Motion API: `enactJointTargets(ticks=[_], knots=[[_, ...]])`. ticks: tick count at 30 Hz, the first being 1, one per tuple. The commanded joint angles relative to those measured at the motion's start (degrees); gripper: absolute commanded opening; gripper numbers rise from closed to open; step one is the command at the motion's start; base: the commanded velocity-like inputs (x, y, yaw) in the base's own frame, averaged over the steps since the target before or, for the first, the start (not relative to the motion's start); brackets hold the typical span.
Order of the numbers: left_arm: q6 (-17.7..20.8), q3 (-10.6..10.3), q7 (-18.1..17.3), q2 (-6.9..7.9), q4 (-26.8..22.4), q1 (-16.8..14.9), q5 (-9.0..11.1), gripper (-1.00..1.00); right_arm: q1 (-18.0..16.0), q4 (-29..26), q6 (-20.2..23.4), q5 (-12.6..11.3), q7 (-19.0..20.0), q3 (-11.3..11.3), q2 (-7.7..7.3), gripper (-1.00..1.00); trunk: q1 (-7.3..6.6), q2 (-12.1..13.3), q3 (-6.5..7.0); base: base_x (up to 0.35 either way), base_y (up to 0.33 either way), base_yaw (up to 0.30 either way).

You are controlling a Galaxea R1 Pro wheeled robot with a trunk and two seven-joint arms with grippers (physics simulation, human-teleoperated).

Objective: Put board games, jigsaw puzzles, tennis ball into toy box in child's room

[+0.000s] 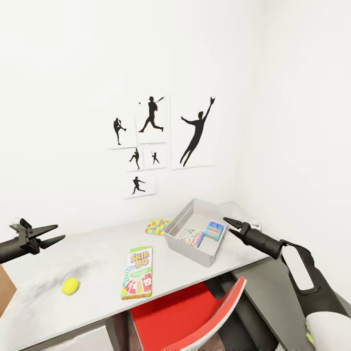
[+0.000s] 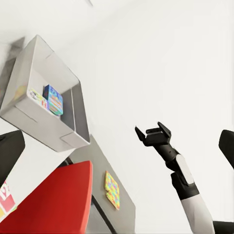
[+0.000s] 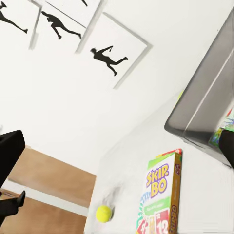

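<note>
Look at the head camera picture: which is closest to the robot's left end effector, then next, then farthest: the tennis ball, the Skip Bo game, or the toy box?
From the left end effector:
1. Tennis ball, on the table just below and in front of it.
2. Skip Bo game, lying flat near the table's middle.
3. Toy box, farthest, over by the right end effector.

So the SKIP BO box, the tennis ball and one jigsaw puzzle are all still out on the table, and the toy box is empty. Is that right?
Not quite: the toy box is not empty. The head view shows colourful flat toys lying inside it. The rest holds: the SKIP BO box, the tennis ball and one jigsaw puzzle lie on the table, outside the box.
</note>
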Motion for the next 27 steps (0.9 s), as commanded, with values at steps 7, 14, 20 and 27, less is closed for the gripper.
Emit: enactJointTargets(ticks=[7,14,20,27], knots=[[0.6,0.0,-0.2,0.10,0.0,0.0,0.0,1.00,0.1,0.2,0.1,0.2,0.2,-0.2,-0.33,1.00,0.01,0.0,-0.03,-0.030,0.003,-0.071],[0.6,0.0,-0.2,0.10,0.0,0.0,0.0,1.00,0.1,0.2,0.1,0.2,0.0,-0.1,-0.04,1.00,0.01,0.0,-0.03,-0.125,0.014,-0.003],[0.6,0.0,-0.2,0.10,0.0,0.0,0.0,1.00,0.1,0.2,0.0,0.3,-0.2,0.0,0.10,1.00,0.01,0.0,-0.03,-0.052,0.006,-0.040],[0.6,0.0,-0.2,0.10,0.0,0.0,0.0,1.00,0.1,0.2,-0.9,0.3,-0.2,0.1,0.11,1.00,0.01,0.0,-0.03,-0.006,0.001,-0.188]])
